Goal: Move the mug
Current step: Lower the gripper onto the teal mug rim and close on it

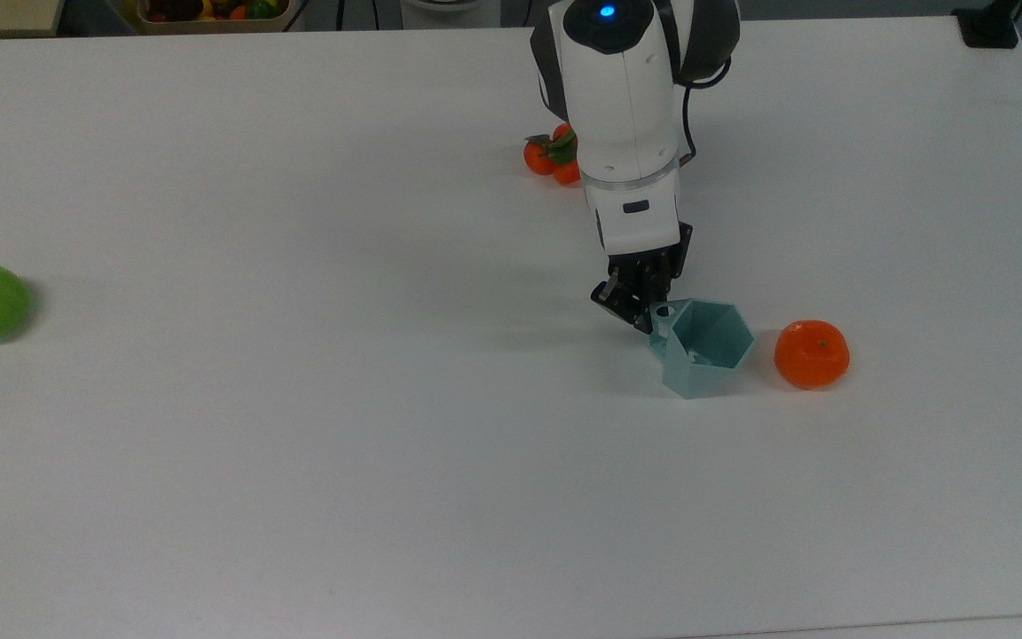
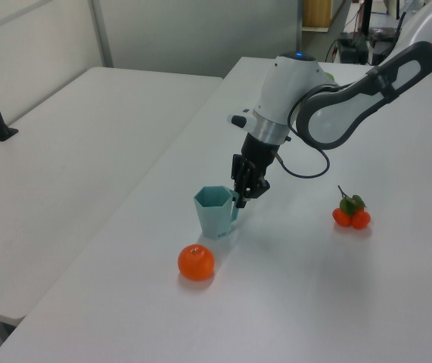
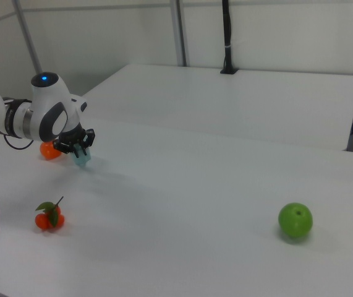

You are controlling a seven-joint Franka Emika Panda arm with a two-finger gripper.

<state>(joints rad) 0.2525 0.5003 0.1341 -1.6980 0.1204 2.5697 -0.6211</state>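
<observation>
Gripping faceted teal mug (image 1: 704,346) handle: end effector (image 1: 644,306)

The top view looks steeply down on the table (image 1: 298,444), facing the arm's base. The left view looks from beside the orange (image 2: 196,262), the right view from the far side near the green apple (image 3: 295,220). All share the mug (image 1: 702,346).

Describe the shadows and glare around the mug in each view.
Top view: soft light, and the mug and gripper cast faint, diffuse shadows toward the top view's left on the table; no glare. Left view: a pale shadow beside the mug, mild sheen on the table. Right view: the mug is largely hidden by the arm, with a weak shadow.
</observation>
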